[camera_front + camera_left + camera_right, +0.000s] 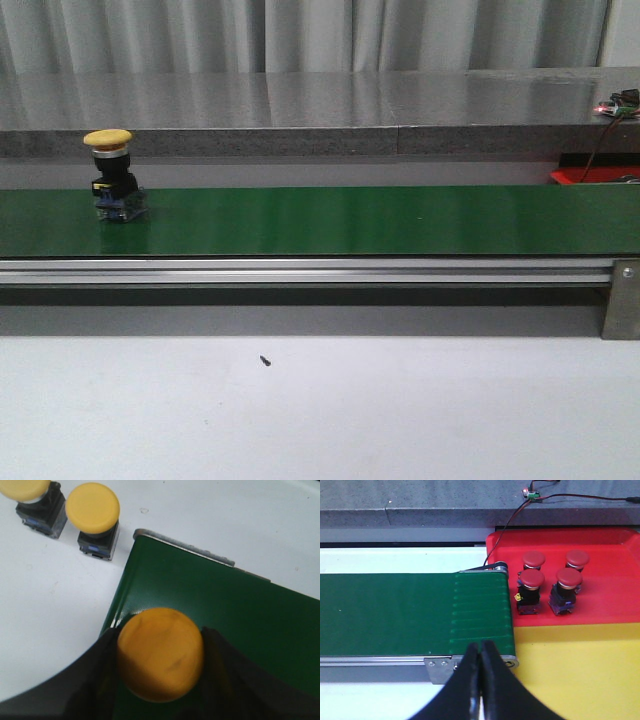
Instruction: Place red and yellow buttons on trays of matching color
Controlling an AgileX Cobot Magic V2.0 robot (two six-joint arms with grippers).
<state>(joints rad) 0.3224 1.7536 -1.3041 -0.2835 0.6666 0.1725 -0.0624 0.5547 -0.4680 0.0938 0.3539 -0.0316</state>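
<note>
My left gripper (160, 631) is shut on the cap of a yellow button (160, 655), with a finger on each side, over the left end of the green belt (225, 610). Another yellow button (113, 170) stands upright on the belt (350, 220) at the left of the front view. My right gripper (481, 647) is shut and empty, above the near rail at the belt's right end (395, 610). Just beyond that end lie the red tray (600, 605), holding several red buttons (531, 580), and the yellow tray (580, 670), bare where it shows. Neither gripper shows in the front view.
Two more yellow buttons (93, 510) (25, 490) stand on the white table beside the belt's left end. A small circuit board with wires (532, 495) sits on the grey ledge behind the red tray. A corner of the red tray (590, 175) shows at the far right.
</note>
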